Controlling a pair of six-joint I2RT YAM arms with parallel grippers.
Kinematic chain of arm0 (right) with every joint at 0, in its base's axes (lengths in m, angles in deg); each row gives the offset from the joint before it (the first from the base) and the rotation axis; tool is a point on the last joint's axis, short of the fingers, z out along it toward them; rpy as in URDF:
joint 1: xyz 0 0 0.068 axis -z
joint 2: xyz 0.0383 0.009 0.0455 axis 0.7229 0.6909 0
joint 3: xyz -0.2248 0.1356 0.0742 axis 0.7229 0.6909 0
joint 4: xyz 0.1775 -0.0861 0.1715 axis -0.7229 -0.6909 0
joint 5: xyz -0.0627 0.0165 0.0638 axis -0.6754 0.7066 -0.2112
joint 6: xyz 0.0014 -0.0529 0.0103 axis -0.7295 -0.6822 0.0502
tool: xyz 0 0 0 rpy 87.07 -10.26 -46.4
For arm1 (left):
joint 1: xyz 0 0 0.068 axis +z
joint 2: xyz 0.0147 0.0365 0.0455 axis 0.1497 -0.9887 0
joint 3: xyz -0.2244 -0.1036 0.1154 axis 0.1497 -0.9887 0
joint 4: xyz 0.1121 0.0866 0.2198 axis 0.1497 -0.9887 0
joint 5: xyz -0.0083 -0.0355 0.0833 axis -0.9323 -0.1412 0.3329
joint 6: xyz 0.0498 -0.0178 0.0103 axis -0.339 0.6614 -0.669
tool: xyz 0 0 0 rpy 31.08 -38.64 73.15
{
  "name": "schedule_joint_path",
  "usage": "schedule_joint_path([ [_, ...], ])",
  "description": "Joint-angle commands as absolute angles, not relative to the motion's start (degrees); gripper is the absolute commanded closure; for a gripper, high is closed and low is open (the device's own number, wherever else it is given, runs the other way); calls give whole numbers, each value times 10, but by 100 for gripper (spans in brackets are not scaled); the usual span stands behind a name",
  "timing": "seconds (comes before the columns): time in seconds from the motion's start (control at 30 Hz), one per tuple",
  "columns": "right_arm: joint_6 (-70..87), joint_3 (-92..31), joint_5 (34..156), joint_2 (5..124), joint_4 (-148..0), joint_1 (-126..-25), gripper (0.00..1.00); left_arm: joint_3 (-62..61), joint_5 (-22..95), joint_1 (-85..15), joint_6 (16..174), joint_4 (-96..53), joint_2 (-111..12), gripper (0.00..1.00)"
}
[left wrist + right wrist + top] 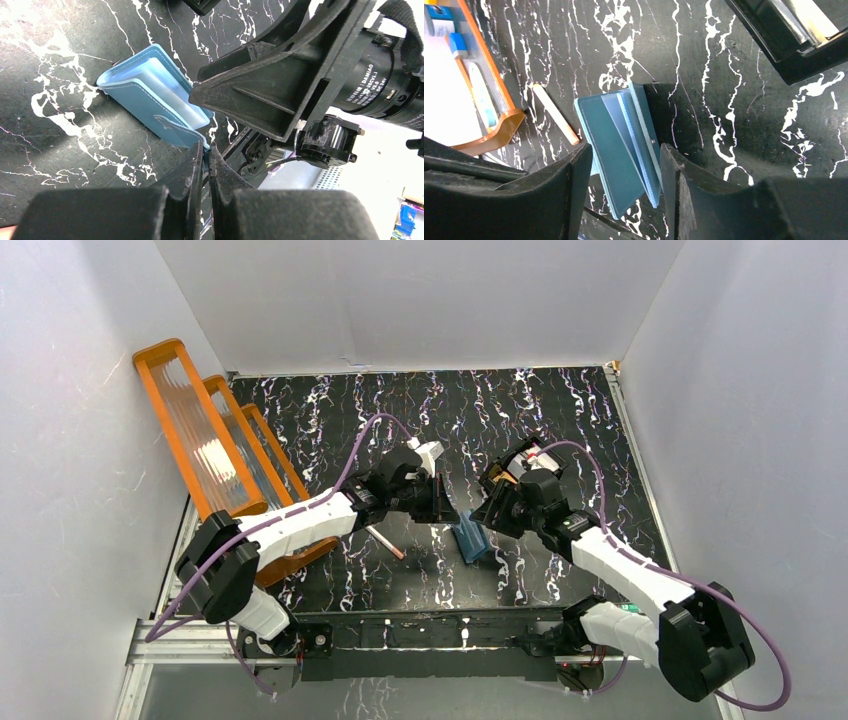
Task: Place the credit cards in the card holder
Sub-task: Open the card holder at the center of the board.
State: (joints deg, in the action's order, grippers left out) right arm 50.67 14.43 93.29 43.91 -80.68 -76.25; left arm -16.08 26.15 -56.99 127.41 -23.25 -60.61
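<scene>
The teal-blue card holder (470, 540) is held partly open above the black marbled table, between my two grippers. In the left wrist view its lighter inner pockets (165, 90) face up. My left gripper (206, 146) is shut on the edge of its cover flap. My right gripper (625, 147) is open, one finger on each side of the card holder (616, 145) without pressing it. Pale credit cards (811, 15) lie in the black tray at the top right of the right wrist view. In the top view the left gripper (445, 508) and right gripper (487, 512) nearly meet.
A pink-brown pen-like stick (555, 114) lies left of the card holder. The big orange ribbed rack (215, 455) stands along the left wall. The black compartmented tray (520, 462) sits just behind my right wrist. White walls close in the table.
</scene>
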Motion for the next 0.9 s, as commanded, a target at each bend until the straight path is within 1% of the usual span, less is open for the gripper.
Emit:
schedule_joint_path([
  [0.0,496,149,934,460,-798,-761,43,-167,271,-570,1262,-247,-604,100],
  [0.07,491,151,927,471,-800,-761,48,-165,291,-570,1250,-269,-606,100],
  [0.23,486,163,929,487,-783,-760,54,-167,347,-570,1219,-324,-607,100],
  [0.37,483,165,933,485,-773,-761,60,-175,414,-570,1199,-383,-613,100],
  [0.47,483,166,933,485,-773,-761,61,-179,450,-570,1189,-409,-622,100],
  [0.63,489,169,941,475,-767,-760,54,-181,479,-570,1181,-426,-644,100],
  [0.7,490,171,943,471,-765,-760,54,-180,482,-570,1178,-426,-652,100],
  [0.73,490,172,942,469,-765,-761,55,-179,484,-570,1178,-426,-657,100],
  [0.87,492,178,941,471,-762,-761,64,-177,489,-570,1175,-425,-671,100],
])
